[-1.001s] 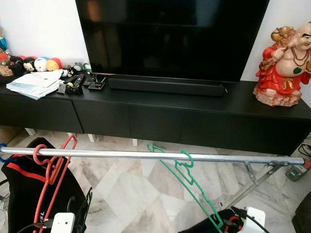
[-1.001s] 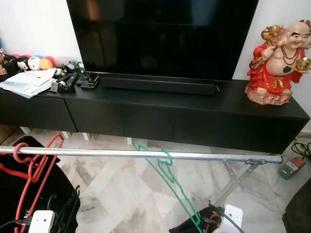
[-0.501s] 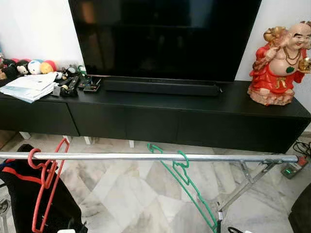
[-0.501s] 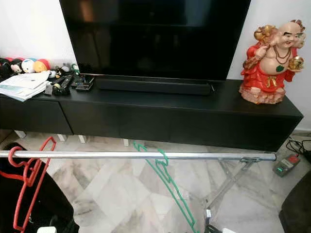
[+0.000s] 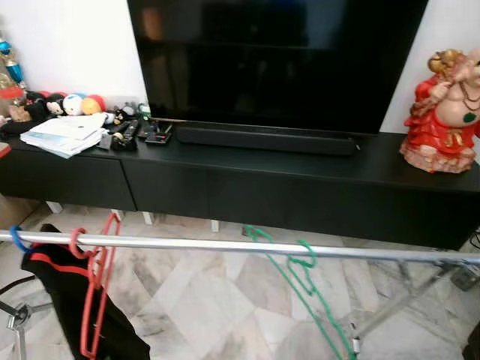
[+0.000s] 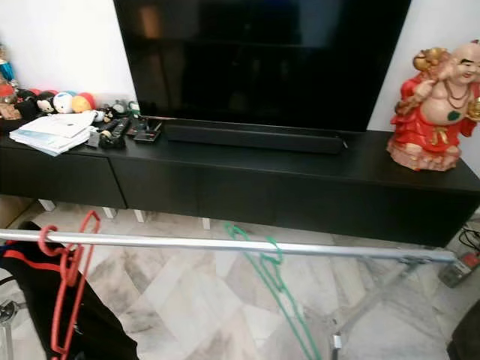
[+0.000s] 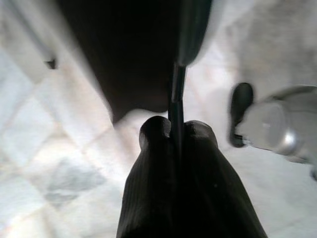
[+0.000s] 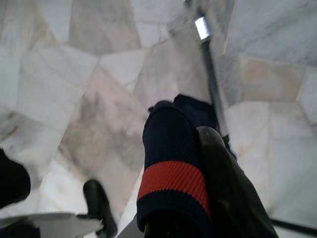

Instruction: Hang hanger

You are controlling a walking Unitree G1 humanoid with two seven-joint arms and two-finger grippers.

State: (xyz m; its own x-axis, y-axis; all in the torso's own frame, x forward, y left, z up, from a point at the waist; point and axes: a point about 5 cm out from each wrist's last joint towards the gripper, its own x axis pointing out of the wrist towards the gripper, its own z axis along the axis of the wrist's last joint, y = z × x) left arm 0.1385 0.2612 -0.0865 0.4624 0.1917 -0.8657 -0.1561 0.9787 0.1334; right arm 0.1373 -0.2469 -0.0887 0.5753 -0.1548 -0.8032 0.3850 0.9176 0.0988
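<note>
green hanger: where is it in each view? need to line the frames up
Left eye view: green hanger hooked on the metal rail, right of centre, hanging down to the lower right.
Right eye view: green hanger on the rail, near centre.
Left wrist view: not in it.
Right wrist view: not in it.
Shared landmark: the red statue on the black TV cabinet, in both eye views.

Shiny metal rail [image 5: 225,246], glossy marble floor [image 5: 217,300].

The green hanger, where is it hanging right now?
In the head views the green hanger hangs hooked over the metal rail, right of its middle, well away from the red hanger at the rail's left end, before the black TV cabinet.
</note>
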